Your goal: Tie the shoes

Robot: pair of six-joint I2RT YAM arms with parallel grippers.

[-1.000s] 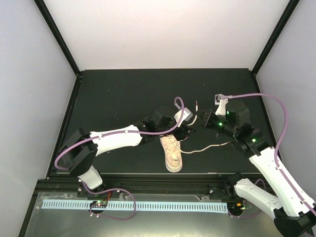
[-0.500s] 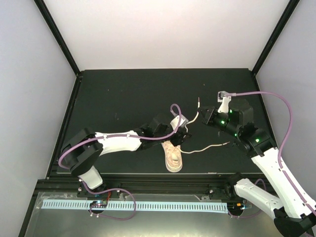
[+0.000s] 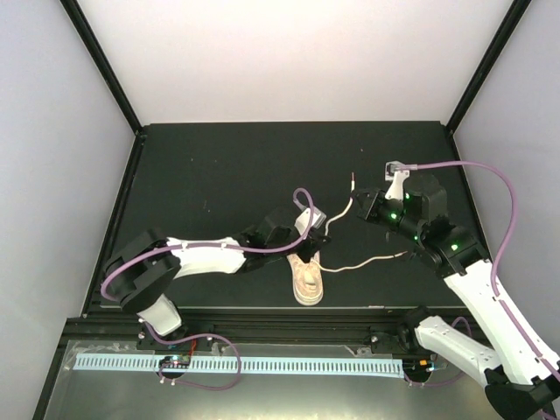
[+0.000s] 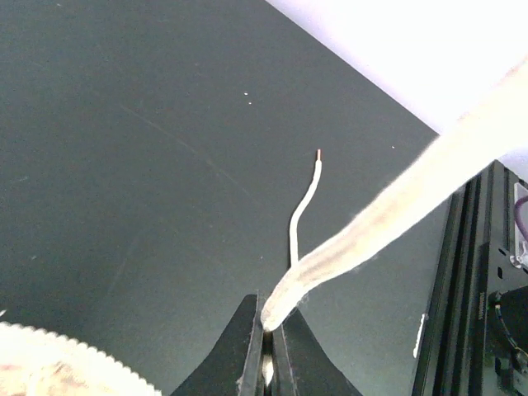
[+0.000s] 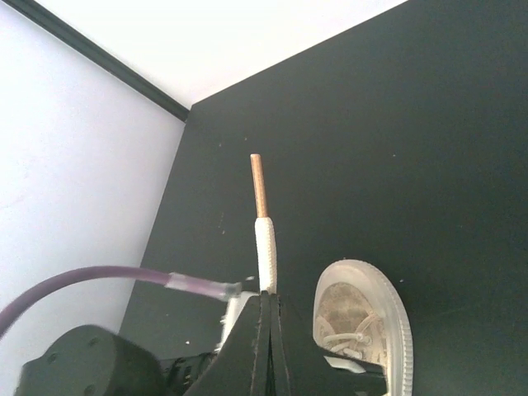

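Observation:
The beige-pink sneaker [image 3: 306, 276] lies on the black table near the front edge. Its toe shows in the right wrist view [image 5: 363, 318] and its pale sole edge in the left wrist view [image 4: 49, 363]. My left gripper [image 3: 317, 240] is just above the shoe's far end, shut on an off-white lace strand [image 4: 363, 231]. My right gripper [image 3: 361, 208] is right of it, shut on a lace [image 5: 264, 247] just below its copper tip [image 5: 257, 186]. That lace [image 3: 341, 213] runs between the two grippers. The other lace [image 3: 367, 260] lies on the table to the right.
The black table [image 3: 219, 166] is walled by white panels at the back and sides. A black rail [image 4: 470, 272] borders its right edge. Purple cables loop over both arms [image 3: 302, 199].
My left gripper has pulled back down and left toward the shoe, holding its lace. My right gripper has shifted slightly right, and the lace between them now shows longer.

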